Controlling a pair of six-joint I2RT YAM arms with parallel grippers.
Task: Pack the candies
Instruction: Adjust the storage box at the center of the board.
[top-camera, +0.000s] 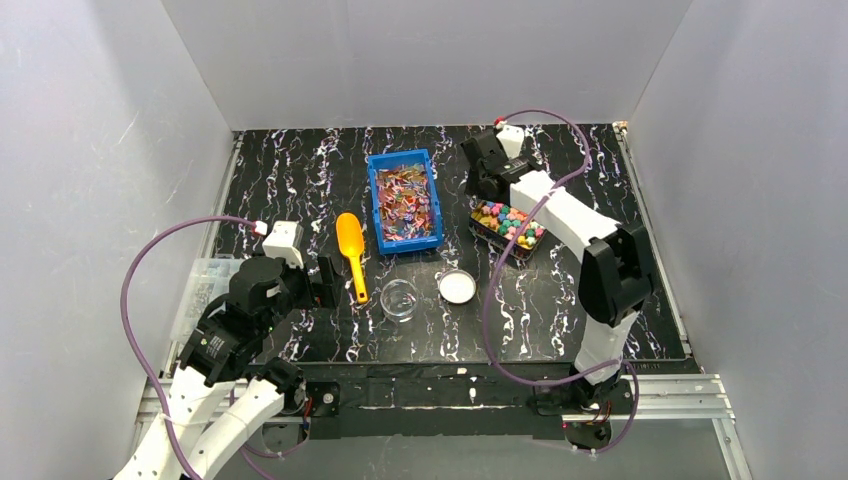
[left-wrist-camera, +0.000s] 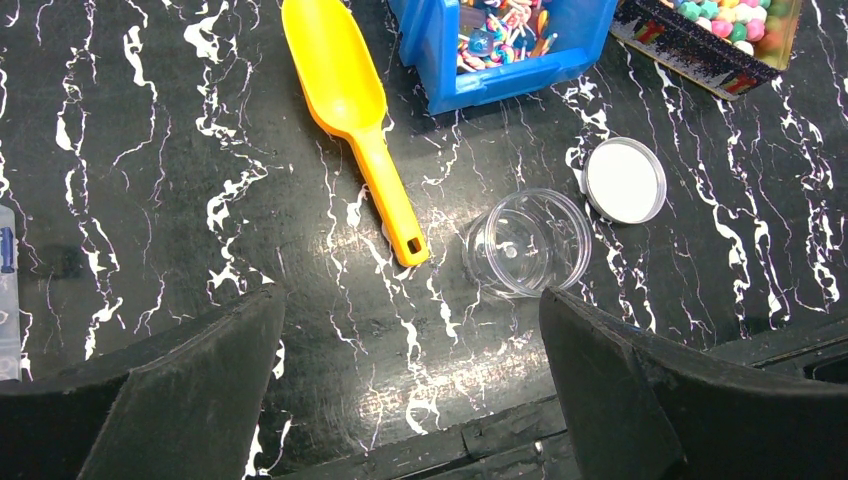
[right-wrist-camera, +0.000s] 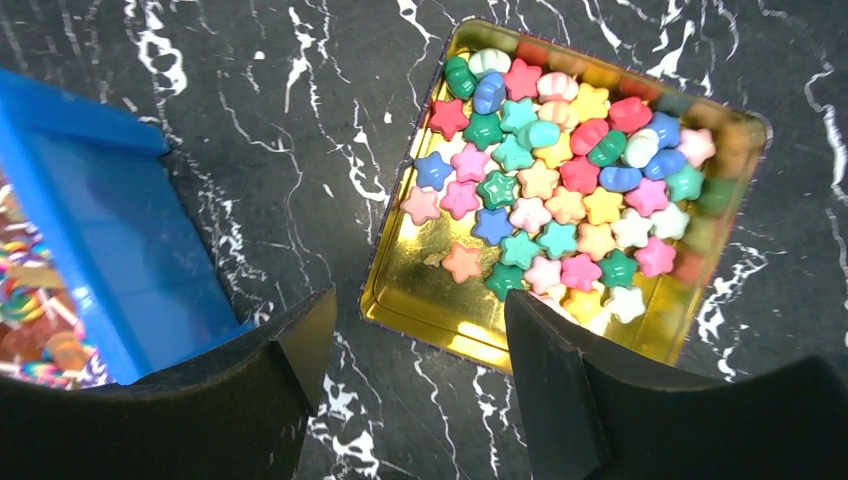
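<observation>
Left hand (left-wrist-camera: 410, 315) spread wide with nothing between the fingers, hanging over the tabletop (left-wrist-camera: 150, 150) near the clear jar (left-wrist-camera: 528, 240), which stands open and looks empty. Its white lid (left-wrist-camera: 625, 180) lies just beside it, and the orange scoop (left-wrist-camera: 355, 110) is on the other side, handle end near the jar. Right hand (right-wrist-camera: 420, 305) also spread, gripping nothing, hovering above the gap between the blue bin (right-wrist-camera: 110, 230) and the gold tin (right-wrist-camera: 420, 290). Candies sit in two places: small candy canes and swirl lollipops heaped in the bin, chunky star candies (right-wrist-camera: 540, 190) filling most of the tin, one corner bare. None in the jar, so packing looks not started. Handling guess: each piece is light, hard and small. The canes and lollipops look slick and thin, likely to slip out of a two-finger pinch; the chunky ones are rounded and will probably scatter if nudged. Picking singly looks slow and unreliable. Better to take the scoop by its handle, about mid-length, where it is stiff and narrow, and dig into the pile. The jar is light clear plastic and may skate or tip on this glossy top, so steady it by the wall while pouring
</observation>
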